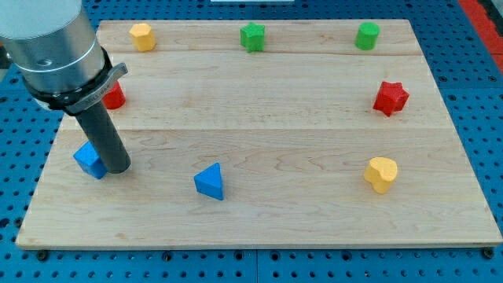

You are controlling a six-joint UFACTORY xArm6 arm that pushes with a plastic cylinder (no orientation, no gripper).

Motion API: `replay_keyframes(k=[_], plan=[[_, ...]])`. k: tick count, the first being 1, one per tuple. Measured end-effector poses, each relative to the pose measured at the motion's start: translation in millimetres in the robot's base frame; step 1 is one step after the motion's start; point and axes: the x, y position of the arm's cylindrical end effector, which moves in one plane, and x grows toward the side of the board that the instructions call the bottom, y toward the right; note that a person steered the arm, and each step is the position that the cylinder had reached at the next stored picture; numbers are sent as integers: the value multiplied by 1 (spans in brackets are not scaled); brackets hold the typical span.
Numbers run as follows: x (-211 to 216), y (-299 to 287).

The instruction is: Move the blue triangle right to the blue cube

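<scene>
Nearest the view's bottom lies the blue triangle (pixel 210 181), alone on the wooden surface (pixel 259 220), a little left of centre. To its left, with a clear gap between them, sits the blue cube (pixel 89 159), close to the surface's left edge. My tip (pixel 117 168) rests just beside the cube on its right side, seemingly touching it (the contact line itself is hard to make out), so the tip stands between the cube and the triangle, much nearer the cube. No claw exists on this arm; it ends in a plain dark rod. Partly hidden behind the arm's grey housing is a red block (pixel 115 96), shape unclear. Along the view's top are a yellow block (pixel 141 36), a green star (pixel 252 37) and a green cylinder (pixel 366 36). On the view's right sit a red star (pixel 391 97) and, lower, a yellow heart (pixel 381 174).
</scene>
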Motion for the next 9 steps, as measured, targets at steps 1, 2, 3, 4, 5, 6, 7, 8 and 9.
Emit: replay_keyframes(k=[1,2,3,4,5,6,7,8,9], plan=[[-1,5],[-8,13],[-8,13],[-6,10],[-5,10],[-5,14],[-10,24],[-41,72],[-42,164]])
